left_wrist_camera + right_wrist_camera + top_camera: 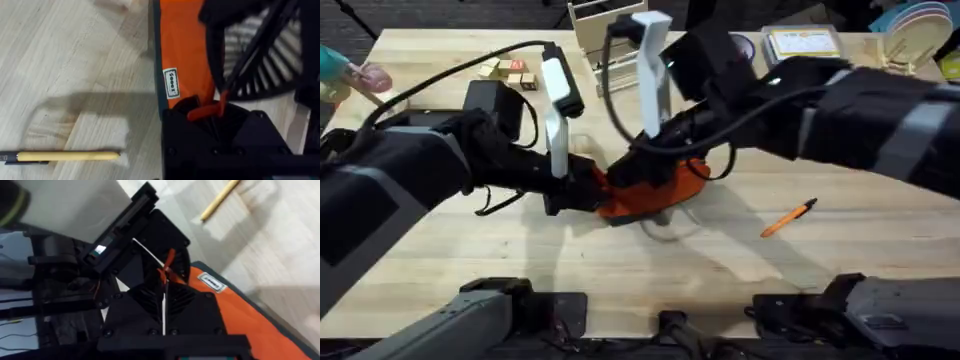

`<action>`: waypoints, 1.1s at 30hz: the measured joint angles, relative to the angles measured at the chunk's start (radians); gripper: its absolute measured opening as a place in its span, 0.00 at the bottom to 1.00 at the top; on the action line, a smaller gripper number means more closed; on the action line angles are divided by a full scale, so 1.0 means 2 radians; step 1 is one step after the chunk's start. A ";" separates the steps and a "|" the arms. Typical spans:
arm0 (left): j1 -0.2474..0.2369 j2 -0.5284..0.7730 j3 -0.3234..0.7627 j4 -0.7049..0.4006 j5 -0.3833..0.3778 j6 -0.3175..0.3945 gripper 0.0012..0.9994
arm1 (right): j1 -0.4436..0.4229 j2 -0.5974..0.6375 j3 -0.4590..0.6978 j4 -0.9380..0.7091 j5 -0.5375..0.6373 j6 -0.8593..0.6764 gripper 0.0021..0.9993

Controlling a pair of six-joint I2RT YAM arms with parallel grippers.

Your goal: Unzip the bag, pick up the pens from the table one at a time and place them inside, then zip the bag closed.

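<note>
I see my left gripper [210, 117] clenched on the bag's [182, 55] end; the orange pen [67, 156] lies well aside. The right gripper is shut on a bit of the bag too.

One orange bag [650, 195] lies at the middle of the worktop [840, 250]. One pen is out: an orange pen [788, 218] lies to the right of the bag, well apart from it. Two claws meet at the bag, the left claw [590, 190] and the right claw [655, 150].
</note>
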 joint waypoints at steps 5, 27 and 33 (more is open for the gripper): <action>0.000 0.000 0.000 0.000 -0.001 0.000 0.04 | 0.017 0.019 0.000 0.021 -0.003 0.017 0.03; 0.000 0.000 -0.001 0.000 0.000 0.005 0.04 | -0.020 0.010 0.003 -0.017 -0.005 0.027 1.00; 0.000 0.000 -0.001 0.000 0.000 0.005 0.04 | -0.047 -0.032 0.004 -0.061 0.002 0.015 1.00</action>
